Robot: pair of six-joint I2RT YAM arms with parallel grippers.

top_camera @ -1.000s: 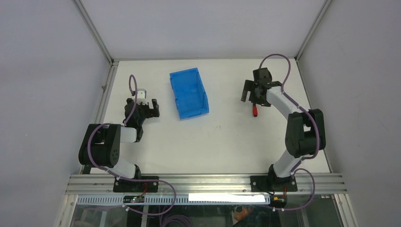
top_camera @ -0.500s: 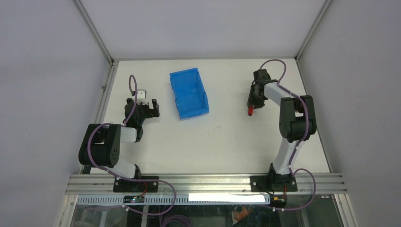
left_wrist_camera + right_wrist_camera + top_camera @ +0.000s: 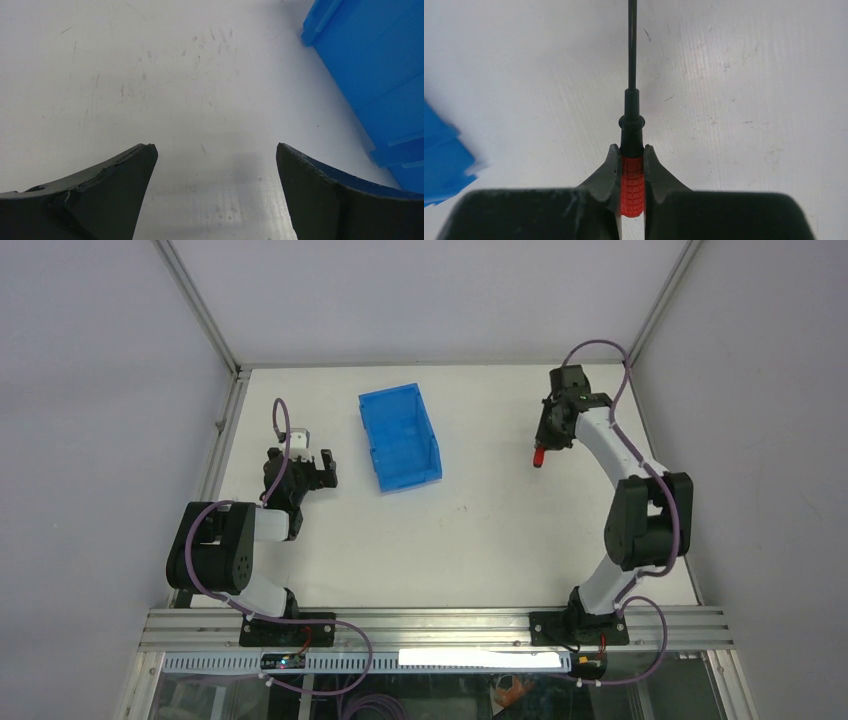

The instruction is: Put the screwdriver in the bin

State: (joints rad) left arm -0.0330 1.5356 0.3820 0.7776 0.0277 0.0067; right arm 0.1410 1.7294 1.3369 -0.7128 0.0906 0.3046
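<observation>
The right claw (image 3: 631,155) is squeezed tight on the red handle of the screwdriver (image 3: 632,185), and the thin dark shaft sticks straight out past the tips. The bin (image 3: 388,398) sits well off to this claw's left on the worktop (image 3: 480,530), so the arm, stretched far out, must swing left. The left claw (image 3: 215,148) is spread wide, holding nothing, just beside the bin.

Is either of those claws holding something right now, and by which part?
The right gripper holds the screwdriver by its red handle, the thin shaft pointing out ahead. The left gripper is open and holds nothing.
</observation>
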